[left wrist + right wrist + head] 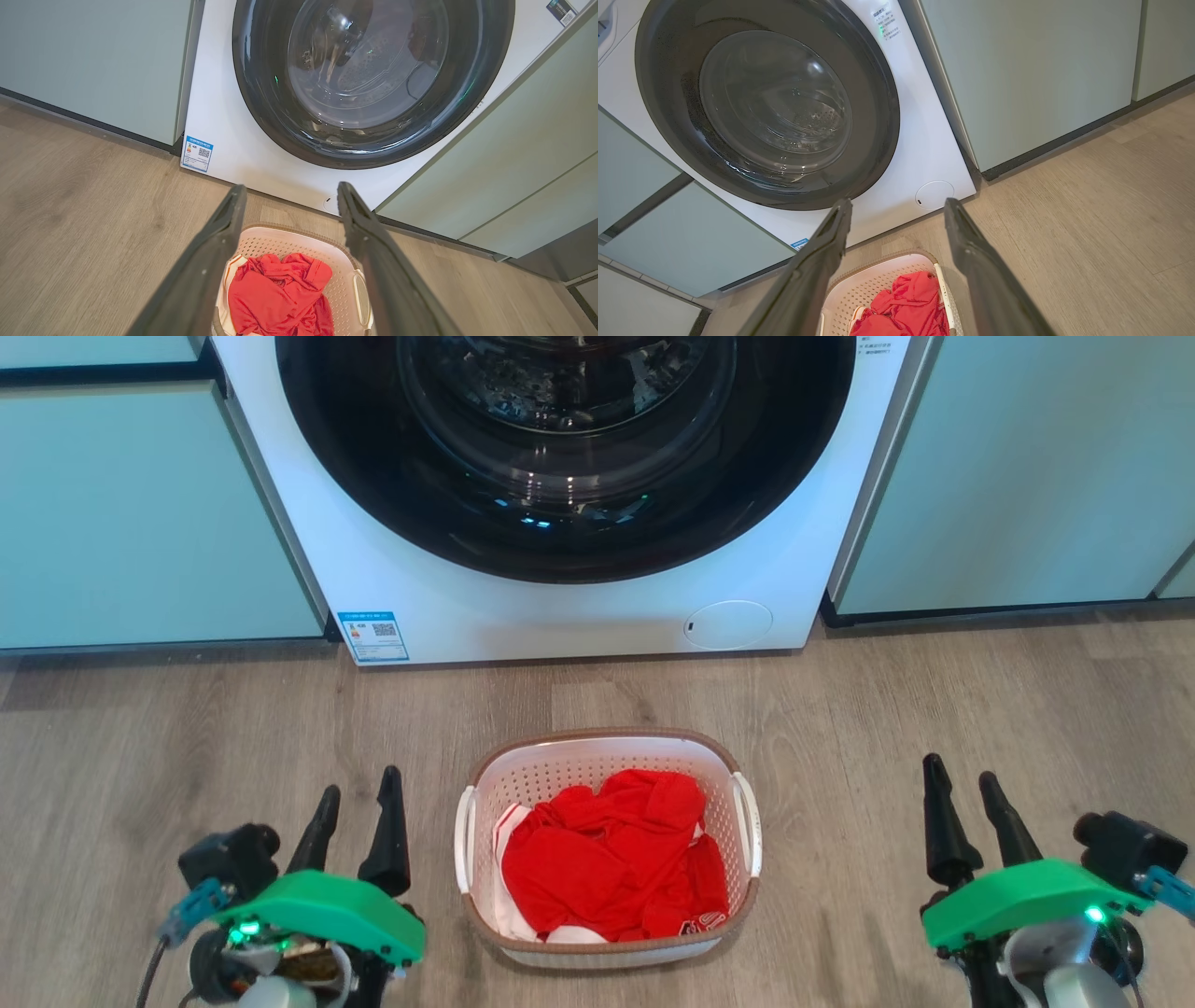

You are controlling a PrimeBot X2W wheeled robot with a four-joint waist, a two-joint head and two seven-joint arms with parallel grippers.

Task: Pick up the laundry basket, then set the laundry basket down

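Laundry basket [597,737]: white perforated plastic with a brown woven-look rim, standing upright on the wood-grain floor [140,756] at lower centre of the head view, in front of the washing machine [560,621] and apart from it. Contents: crumpled red clothing [607,859] with some white fabric at its edges. Its white side handles [464,835] are at the left and right rims, and nothing grips them. Left gripper [359,784]: lower left of the frame, just beside the basket's left side without touching, fingers spread apart and holding nothing. Right gripper [960,770]: lower right, well clear of the basket, fingers likewise parted and empty. Washing machine: white, round dark glass door closed, blue label [372,636] at its lower left corner. Pale green cabinets [140,513] stand on either side.
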